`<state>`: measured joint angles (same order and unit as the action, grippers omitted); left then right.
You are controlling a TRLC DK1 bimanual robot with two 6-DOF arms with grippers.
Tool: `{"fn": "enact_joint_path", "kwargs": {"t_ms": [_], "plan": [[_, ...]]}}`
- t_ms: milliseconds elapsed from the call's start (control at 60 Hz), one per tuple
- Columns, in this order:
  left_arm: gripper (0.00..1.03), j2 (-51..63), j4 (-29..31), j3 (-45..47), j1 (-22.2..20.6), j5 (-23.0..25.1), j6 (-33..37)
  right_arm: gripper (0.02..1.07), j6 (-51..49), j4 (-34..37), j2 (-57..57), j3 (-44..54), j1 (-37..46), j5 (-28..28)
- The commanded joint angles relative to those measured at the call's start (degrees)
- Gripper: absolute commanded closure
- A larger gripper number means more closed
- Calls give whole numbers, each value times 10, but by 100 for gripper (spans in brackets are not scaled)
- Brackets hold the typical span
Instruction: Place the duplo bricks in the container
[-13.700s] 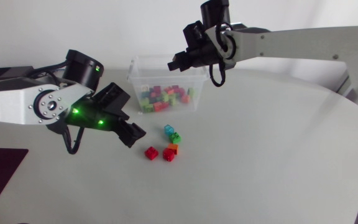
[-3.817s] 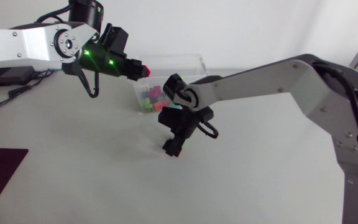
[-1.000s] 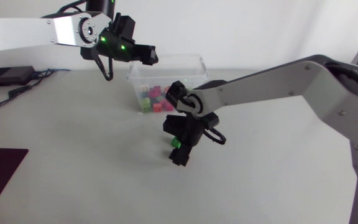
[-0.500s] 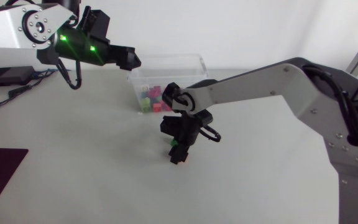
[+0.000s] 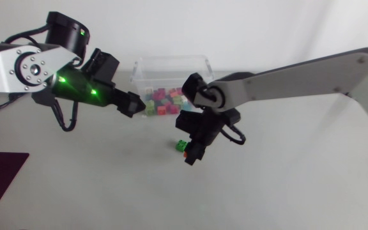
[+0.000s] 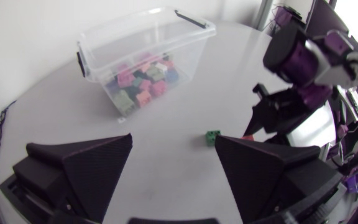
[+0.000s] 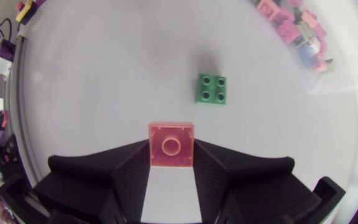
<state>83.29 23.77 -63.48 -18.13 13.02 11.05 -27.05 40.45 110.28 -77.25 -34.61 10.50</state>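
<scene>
From above, I see my left gripper (image 5: 131, 104) at about 8 o'clock of the clear container (image 5: 165, 69), close to its wall. Many coloured bricks (image 5: 161, 102) lie inside it. My right gripper (image 5: 191, 155) points down to the table (image 5: 286, 185) at 6 o'clock of the container. One green brick (image 5: 181, 145) lies on the table just beside this gripper, at its 10 o'clock.

In the left wrist view, the fingers stand wide apart and hold nothing. The green brick is ahead at 1 o'clock and the container is farther, at 11 o'clock.

In the right wrist view, both fingers press a red brick (image 7: 171, 144) from two sides. The green brick is ahead at 1 o'clock, studs up, apart from the red one.
</scene>
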Motion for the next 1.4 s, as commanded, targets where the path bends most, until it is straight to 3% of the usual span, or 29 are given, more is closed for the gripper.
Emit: {"fn": "enact_joint_path", "kwargs": {"t_ms": [0,100,383,683,983,1133,1300,1383], "plan": [[11,24,3,19,-26,-4,13,75,2,-4,-53,24,27,11],[12,58,4,13,-52,-6,4,75,7,-2,-99,31,55,22],[16,166,5,-30,-132,-70,-52,75,45,-22,-182,23,109,44],[22,304,56,-143,-172,-112,-100,75,85,-51,-207,6,116,56],[31,403,146,-257,-174,-115,-125,75,90,-52,-216,-8,125,68],[35,420,159,-283,-171,-115,-129,75,100,-53,-220,-25,129,75],[48,435,160,-294,-171,-115,-137,75,112,-56,-220,-55,142,82],[60,440,161,-294,-172,-115,-139,75,125,-67,-219,-66,151,85]]}}
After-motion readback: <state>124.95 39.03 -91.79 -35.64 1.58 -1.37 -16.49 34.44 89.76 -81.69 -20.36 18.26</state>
